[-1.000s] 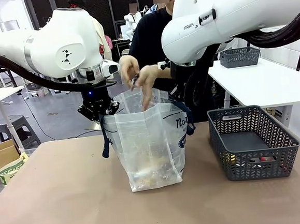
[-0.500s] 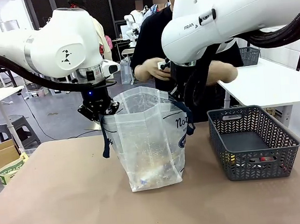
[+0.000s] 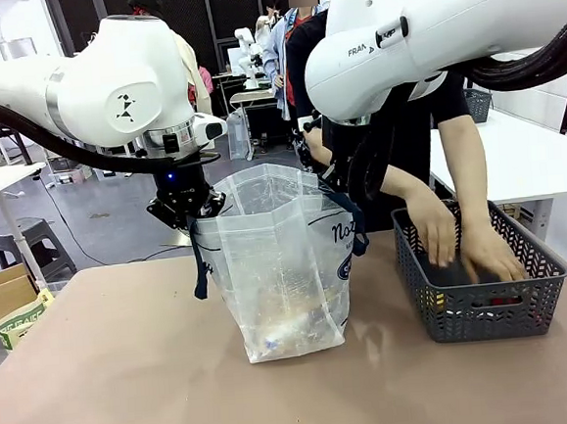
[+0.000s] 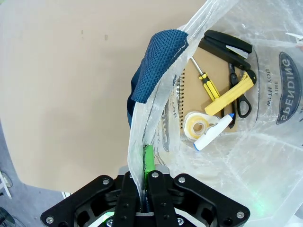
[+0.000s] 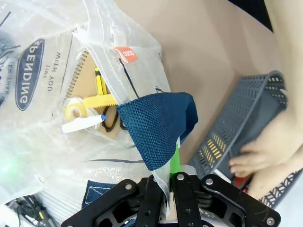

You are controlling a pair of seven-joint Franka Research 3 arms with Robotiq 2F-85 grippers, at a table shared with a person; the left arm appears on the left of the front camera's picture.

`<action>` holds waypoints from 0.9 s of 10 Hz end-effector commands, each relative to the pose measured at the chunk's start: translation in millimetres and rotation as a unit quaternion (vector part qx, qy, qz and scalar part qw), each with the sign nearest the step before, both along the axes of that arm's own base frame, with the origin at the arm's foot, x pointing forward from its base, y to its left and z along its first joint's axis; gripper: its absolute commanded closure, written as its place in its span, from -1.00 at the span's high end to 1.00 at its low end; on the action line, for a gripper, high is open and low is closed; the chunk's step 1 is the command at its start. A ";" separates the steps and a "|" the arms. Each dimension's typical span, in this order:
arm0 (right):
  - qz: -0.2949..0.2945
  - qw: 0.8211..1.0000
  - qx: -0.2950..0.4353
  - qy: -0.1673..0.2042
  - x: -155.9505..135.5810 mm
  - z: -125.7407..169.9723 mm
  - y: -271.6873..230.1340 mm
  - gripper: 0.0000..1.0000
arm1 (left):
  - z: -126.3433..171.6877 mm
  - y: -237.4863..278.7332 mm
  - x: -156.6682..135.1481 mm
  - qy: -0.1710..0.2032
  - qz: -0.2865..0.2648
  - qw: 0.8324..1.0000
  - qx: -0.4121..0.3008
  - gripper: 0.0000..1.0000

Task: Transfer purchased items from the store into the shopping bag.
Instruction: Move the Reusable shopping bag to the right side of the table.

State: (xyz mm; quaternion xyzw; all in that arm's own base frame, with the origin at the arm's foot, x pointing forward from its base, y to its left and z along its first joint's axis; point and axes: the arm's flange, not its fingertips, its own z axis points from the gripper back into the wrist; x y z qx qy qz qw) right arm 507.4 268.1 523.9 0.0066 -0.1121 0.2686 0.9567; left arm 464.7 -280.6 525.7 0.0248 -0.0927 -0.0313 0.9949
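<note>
Two grippers pinch opposite rims of the shopping bag, left gripper and right gripper, mouth upward on the surface; the person's hands reach into the basket on the right gripper's side.

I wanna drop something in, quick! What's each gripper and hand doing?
Left gripper: shut on the shopping bag rim.
Right gripper: shut on the shopping bag rim.
Person's hands: inside the basket; grip cannot be told.
</note>
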 end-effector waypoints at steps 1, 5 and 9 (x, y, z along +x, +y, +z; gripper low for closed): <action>0.001 1.000 -0.001 0.001 1.1 0.7 0.4 -1.00 | 0.1 0.5 -0.1 -0.001 0.000 1.000 0.000 -1.00; 0.001 1.000 -0.001 0.001 1.1 0.7 0.4 -1.00 | 0.1 0.5 -0.1 -0.001 0.000 1.000 0.000 -1.00; 0.001 1.000 -0.001 0.001 1.1 0.7 0.4 -1.00 | 0.1 0.5 -0.1 -0.001 0.000 1.000 0.000 -1.00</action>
